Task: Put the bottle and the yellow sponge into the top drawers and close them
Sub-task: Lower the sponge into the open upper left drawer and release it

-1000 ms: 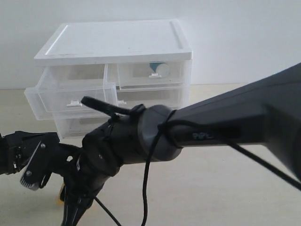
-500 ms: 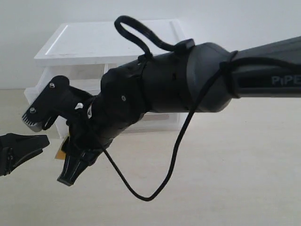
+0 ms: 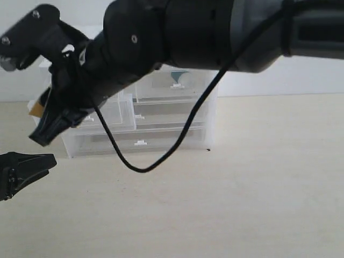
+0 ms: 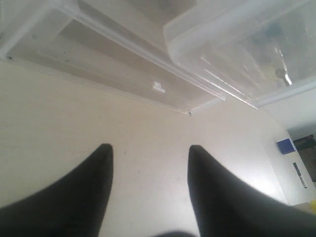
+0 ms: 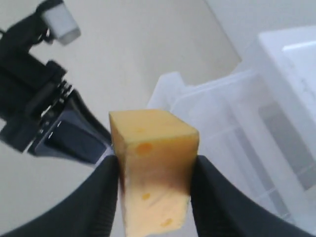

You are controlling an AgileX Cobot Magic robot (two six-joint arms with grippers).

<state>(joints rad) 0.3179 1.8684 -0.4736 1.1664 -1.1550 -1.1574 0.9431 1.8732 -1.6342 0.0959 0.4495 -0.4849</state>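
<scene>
Orange-yellow wedge-shaped sponge [image 5: 153,143] sits pinched in the right gripper's [image 5: 154,170] jaws, raised near the pulled-out translucent plastic top drawer [image 3: 119,110]. Left gripper [image 4: 150,153] hovers low over the pale table [image 4: 49,113], jaws spread.

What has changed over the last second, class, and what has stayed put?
The right claw, shut on the yellow sponge, rose from near the table to beside the open left top drawer, carrying the sponge up. The left claw, open, stayed low. Both drawers kept their positions, and the bottle stayed inside the shut right top drawer.
</scene>
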